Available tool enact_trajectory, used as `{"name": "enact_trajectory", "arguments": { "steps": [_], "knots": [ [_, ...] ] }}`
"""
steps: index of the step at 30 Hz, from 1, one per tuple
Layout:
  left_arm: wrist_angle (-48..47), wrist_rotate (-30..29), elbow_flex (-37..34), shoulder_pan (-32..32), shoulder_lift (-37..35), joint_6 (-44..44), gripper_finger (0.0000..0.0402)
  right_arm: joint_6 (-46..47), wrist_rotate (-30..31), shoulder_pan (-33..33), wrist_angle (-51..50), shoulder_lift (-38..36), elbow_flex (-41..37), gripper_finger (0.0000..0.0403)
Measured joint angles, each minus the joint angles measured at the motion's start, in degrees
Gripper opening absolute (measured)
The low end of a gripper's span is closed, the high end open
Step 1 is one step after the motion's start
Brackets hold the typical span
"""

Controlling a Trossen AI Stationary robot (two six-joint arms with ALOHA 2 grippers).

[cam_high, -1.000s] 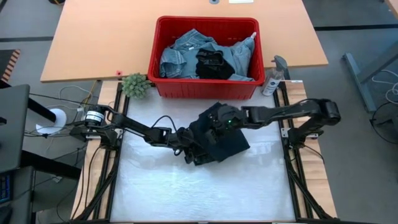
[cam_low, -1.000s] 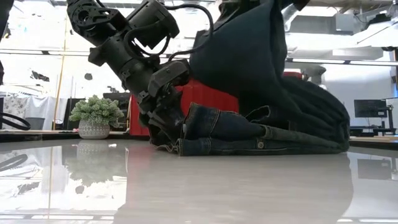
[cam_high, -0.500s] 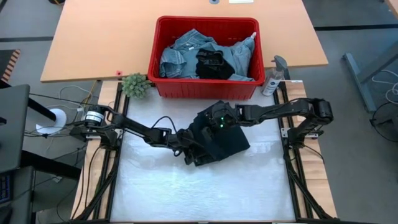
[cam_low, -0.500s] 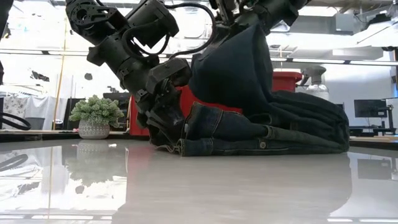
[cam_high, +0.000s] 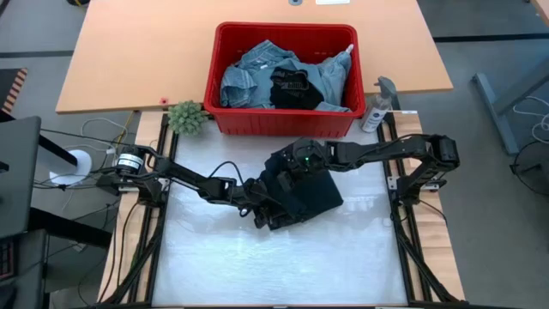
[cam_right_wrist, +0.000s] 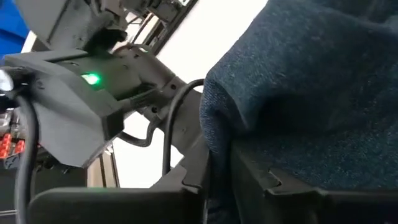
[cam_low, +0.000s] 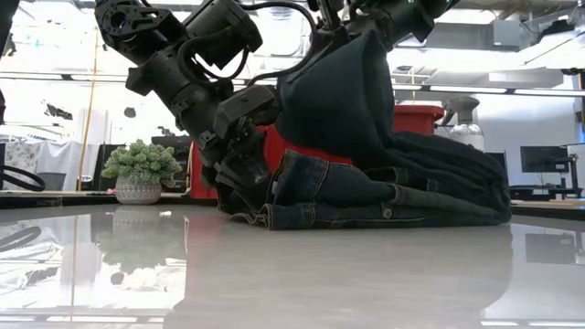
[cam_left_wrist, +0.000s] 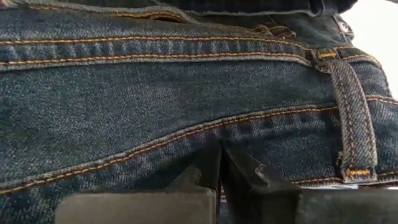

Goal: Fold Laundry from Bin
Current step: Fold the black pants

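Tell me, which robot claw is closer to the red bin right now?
The right claw. It holds up a fold of the dark jeans just in front of the red bin. The left claw pinches the jeans' waistband lower down, farther from the bin.

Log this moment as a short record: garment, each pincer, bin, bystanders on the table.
garment: dark denim jeans, partly folded on the white table
left pincer: shut on the jeans' waistband edge, low at the table
right pincer: lifted above the jeans, pinching a raised fold
bin: red, holds light blue denim and a black garment
bystanders: small green plant, spray bottle
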Motion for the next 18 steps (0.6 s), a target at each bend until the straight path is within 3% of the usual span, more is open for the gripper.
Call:
{"name": "enact_trajectory", "arguments": {
  "steps": [12, 18],
  "knots": [
    [0.0, -0.6, 0.0, 0.0, 0.0, 0.0, 0.0000, -1.2, -4.5, 0.0, 0.6, 0.0, 0.0, 0.0205],
    [0.0, -0.6, 0.0, 0.0, 0.0, 0.8, 0.0000, -1.7, -7.1, 0.4, 0.2, -0.3, 0.2, 0.0224]
  ]
}}
